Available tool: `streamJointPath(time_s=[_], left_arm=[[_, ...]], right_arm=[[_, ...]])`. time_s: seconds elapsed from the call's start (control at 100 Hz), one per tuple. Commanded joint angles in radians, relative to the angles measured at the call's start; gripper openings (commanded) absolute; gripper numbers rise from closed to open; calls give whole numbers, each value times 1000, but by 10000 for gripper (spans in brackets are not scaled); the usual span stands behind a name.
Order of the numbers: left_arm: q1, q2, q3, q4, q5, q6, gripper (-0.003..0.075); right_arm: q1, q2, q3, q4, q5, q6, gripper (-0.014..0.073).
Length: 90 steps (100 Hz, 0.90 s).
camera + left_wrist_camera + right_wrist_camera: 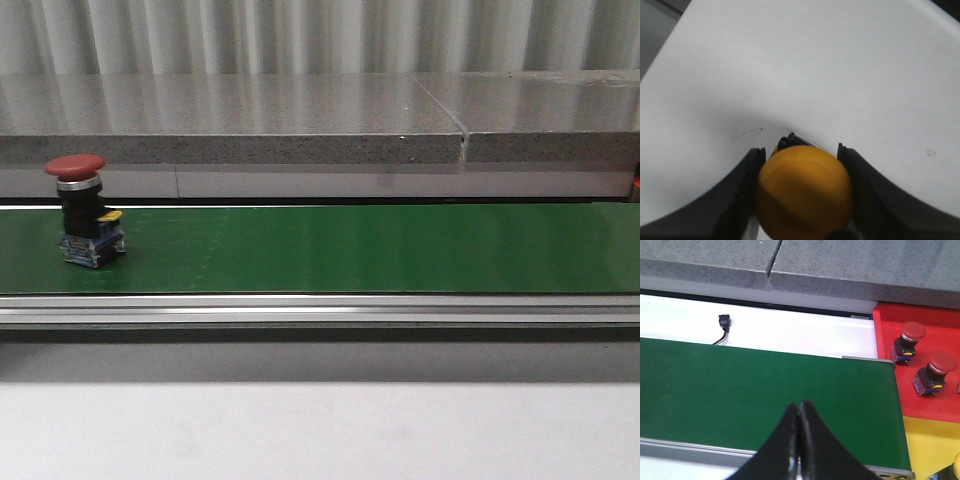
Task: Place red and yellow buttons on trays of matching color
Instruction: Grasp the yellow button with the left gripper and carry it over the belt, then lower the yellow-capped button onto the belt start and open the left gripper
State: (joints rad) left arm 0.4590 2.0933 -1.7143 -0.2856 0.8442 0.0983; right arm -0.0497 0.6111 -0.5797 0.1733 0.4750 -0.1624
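Already our left gripper (802,200) clamps the yellow button (805,192) by its smooth, rigid dome over the white table (815,75); our right gripper (799,440) is closed, empty. Top-heavy, the red button (85,210) on the green belt (380,248) suits a collar grasp.

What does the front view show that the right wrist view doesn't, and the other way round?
Only the front view shows a red button standing upright at the left end of the green belt, untouched.

Only the right wrist view shows the shut right gripper over the belt, the red tray holding two red buttons, a yellow tray beside it, and a small black connector.

Both share the green belt, its metal rail and the grey stone ledge behind.
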Motion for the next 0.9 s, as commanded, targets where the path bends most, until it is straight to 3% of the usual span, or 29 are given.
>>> streamJointPath(time_s=[0.0,0.38,0.89], left_arm=[[-13,-131,-29,-6,-9,-5,-20],[-107,-398,10,123,92,-5,-20],[-263,-717,386,135,51,-5,-20]], right_arm=[[2,-4,-26,5,-71,-11,-67],[2,-4,-26,5,-71,-11,-67],[2,-4,-26,5,-71,-11,-67]])
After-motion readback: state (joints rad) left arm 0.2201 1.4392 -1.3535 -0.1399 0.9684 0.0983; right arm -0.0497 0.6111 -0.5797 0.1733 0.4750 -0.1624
